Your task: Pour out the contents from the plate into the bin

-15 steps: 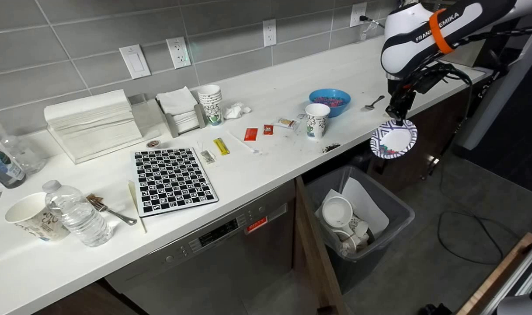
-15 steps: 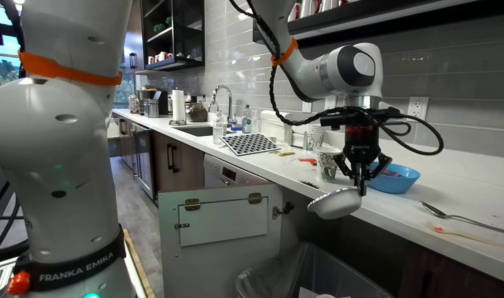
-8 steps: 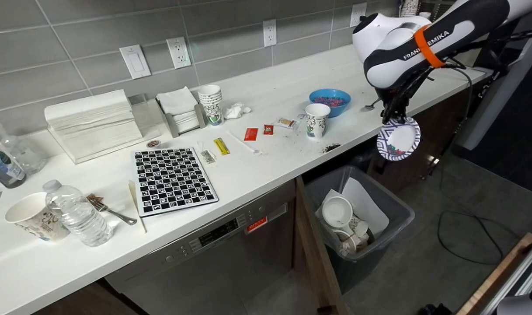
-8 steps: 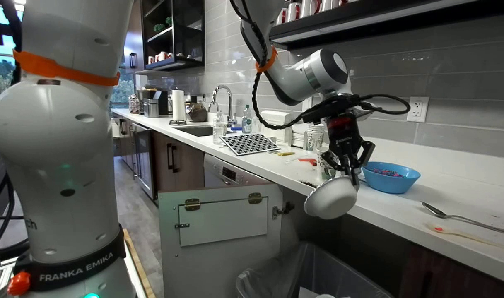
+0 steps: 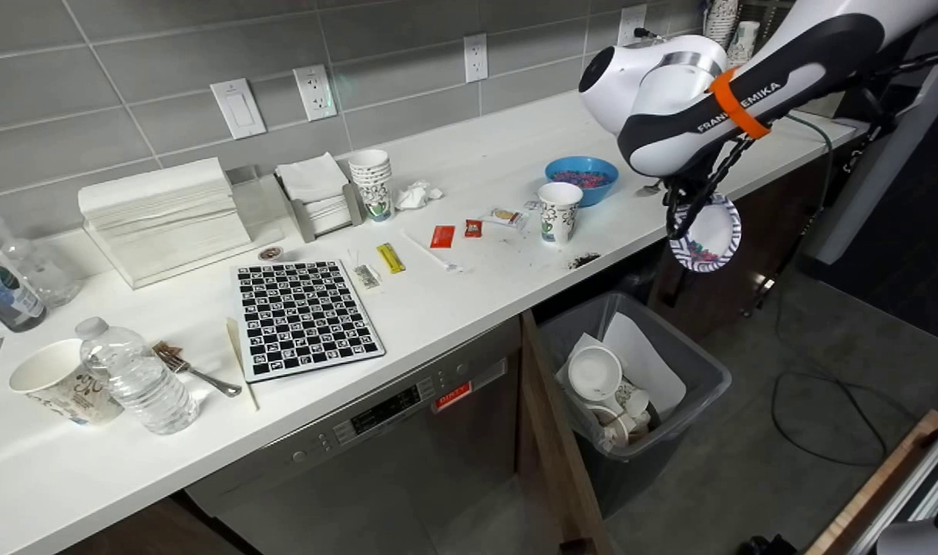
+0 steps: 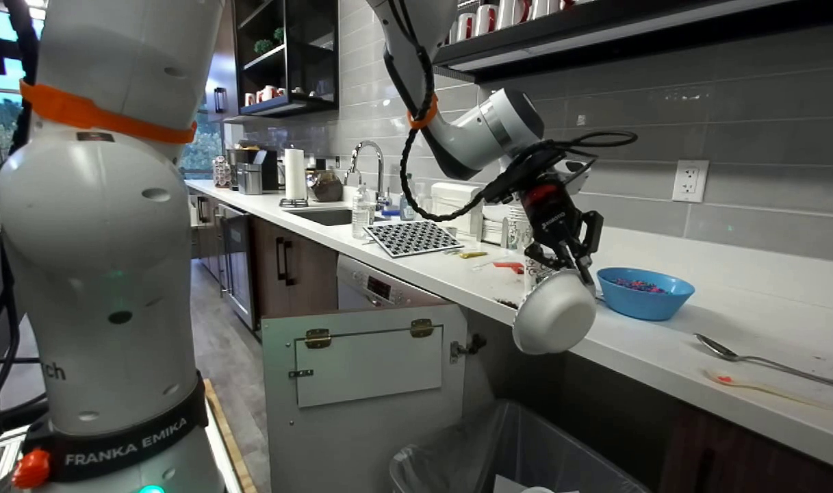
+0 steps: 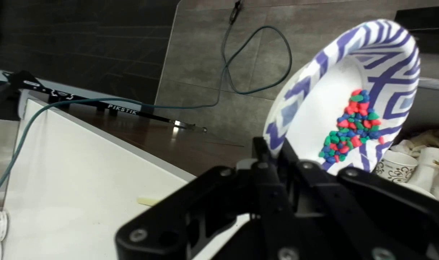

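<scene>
Well, the gripper (image 7: 273, 148) has its fingers pinched narrow on the rim of the plate (image 7: 313, 112), and the plate hangs in the air, out past the front edge of the white counter (image 5: 453, 316). It is steeply tilted: in an exterior view only its plain white underside shows, while the wrist view looks into the patterned inside. Small red, green and blue pieces (image 7: 352, 126) lie on it, bunched toward its low side. Lower down stands the grey bin (image 5: 696, 370), lined with clear plastic, with white cups (image 5: 596, 372) and paper (image 5: 650, 358) inside; whether the plate is squarely over its mouth I can't quite judge from here. A cabinet door (image 6: 361, 411) stands open beside the bin. On the counter the blue bowl (image 6: 645, 305) holds small coloured bits, with a patterned paper cup (image 5: 559, 216) and a metal spoon (image 6: 734, 356) near it. Farther along, a checkered board (image 5: 307, 316) lies near a water bottle (image 5: 141, 381).
</scene>
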Robot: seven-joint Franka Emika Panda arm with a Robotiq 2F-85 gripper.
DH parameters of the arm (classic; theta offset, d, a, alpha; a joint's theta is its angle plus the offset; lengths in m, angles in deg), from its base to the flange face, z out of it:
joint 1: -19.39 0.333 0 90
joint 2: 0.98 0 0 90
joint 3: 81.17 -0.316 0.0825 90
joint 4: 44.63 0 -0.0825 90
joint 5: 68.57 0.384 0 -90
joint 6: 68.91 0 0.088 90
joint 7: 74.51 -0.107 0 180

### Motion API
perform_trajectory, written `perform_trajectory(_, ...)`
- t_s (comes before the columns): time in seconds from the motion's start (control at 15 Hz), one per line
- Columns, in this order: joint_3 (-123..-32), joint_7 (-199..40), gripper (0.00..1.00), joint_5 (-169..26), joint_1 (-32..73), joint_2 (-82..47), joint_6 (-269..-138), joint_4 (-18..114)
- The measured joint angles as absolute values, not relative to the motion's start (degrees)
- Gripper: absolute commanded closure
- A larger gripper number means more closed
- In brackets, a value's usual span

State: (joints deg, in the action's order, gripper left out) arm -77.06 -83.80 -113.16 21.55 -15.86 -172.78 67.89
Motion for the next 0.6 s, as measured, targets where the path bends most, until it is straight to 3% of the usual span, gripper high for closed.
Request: perform_trajectory(0.6, -81.22, -91.55, 0.98, -126.04, 26.29, -20.52, -160.85, 63.92)
